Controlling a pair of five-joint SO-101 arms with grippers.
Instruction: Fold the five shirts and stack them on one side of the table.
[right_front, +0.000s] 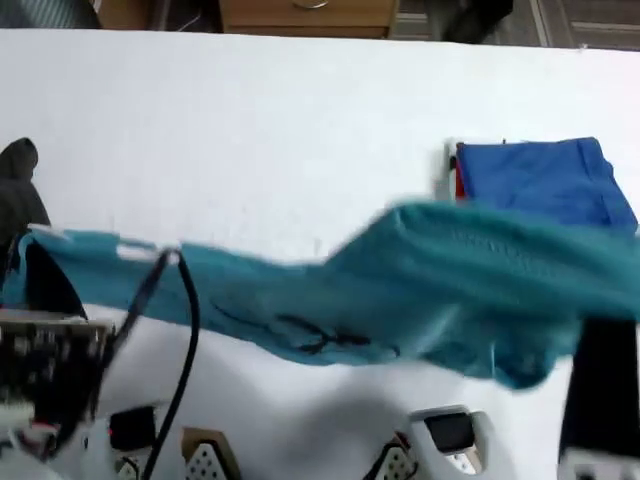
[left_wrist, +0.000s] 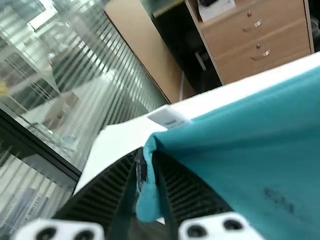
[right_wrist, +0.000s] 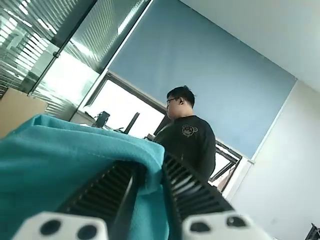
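The teal shirt (right_front: 420, 290) hangs stretched in the air over the white tabletop (right_front: 250, 110). The left claw (left_wrist: 146, 172) pinches one corner by a little white tag (left_wrist: 170, 119), and the right claw (right_wrist: 150, 182) is clamped on the other end. Off to one side lies a folded blue shirt (right_front: 540, 180) with a bit of red (right_front: 460, 185) peeking from under it. So the pile looks started, but the teal one is not folded yet. How many are piled, I can't tell.

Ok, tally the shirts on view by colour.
teal shirt: 1, held up and spread wide
blue shirt: 1, folded
red shirt: 1, just an edge showing under the blue one
Total: 3 shirts that can be told apart
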